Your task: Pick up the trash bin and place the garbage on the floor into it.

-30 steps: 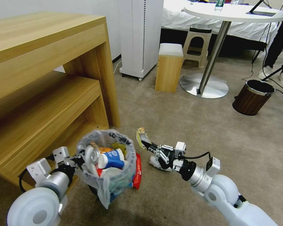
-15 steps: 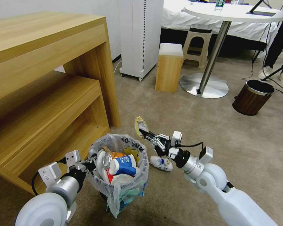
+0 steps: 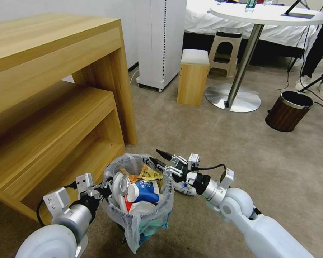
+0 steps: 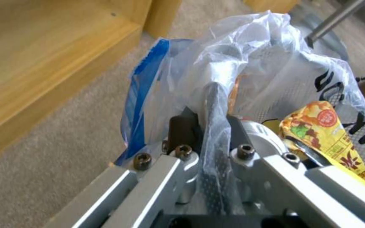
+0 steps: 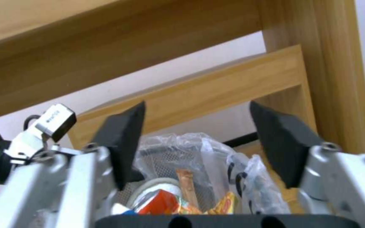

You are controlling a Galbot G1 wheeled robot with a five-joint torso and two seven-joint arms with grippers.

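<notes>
Bin: one round grey mesh trash bin (image 3: 141,215), crinkly translucent bag, clamped by left gripper (image 3: 103,189).
Right gripper (image 3: 160,158): spread, empty.
Floor: one crumpled white wrapper (image 3: 185,188).

My 2 arms: glossy white shells, silver cylindrical wrists, black joint collars. Left gripper (image 4: 210,126): silver linkage bars, dark hex screws, black pads. Right gripper (image 5: 197,142): wedge-shaped black pads, silver links. Black cables loop to small white-grey wrist boxes.
</notes>
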